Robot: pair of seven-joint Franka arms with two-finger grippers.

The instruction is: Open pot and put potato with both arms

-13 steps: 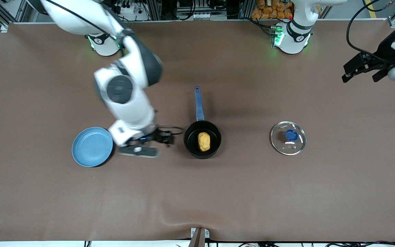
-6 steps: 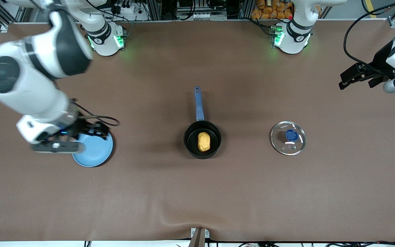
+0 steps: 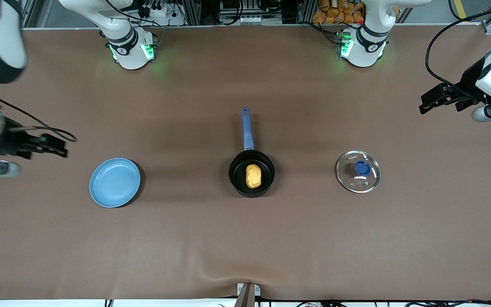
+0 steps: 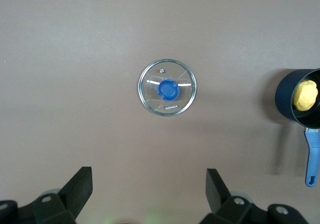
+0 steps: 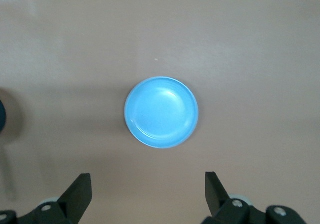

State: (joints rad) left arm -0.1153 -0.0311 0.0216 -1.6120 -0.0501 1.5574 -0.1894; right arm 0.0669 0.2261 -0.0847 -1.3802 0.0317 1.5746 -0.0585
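**Potato in the open pot, both arms raised at the table's ends**

The potato (image 3: 253, 176) lies inside the pot (image 3: 252, 172), which stands uncovered at the middle of a brown table (image 3: 245, 238), its blue handle (image 3: 246, 128) pointing toward the robots' bases. The glass lid (image 3: 358, 171) rests flat on the table toward the left arm's end; a light-blue plate (image 3: 114, 182) sits toward the right arm's end. The left gripper (image 3: 439, 99) hangs over the table toward its own end, fingers apart and holding nothing. The right gripper (image 3: 49, 146) hangs over the table beside the plate, fingers likewise spread and holding nothing. Aluminium framing, cables and equipment line the table's edge at the robots' green-lit bases.
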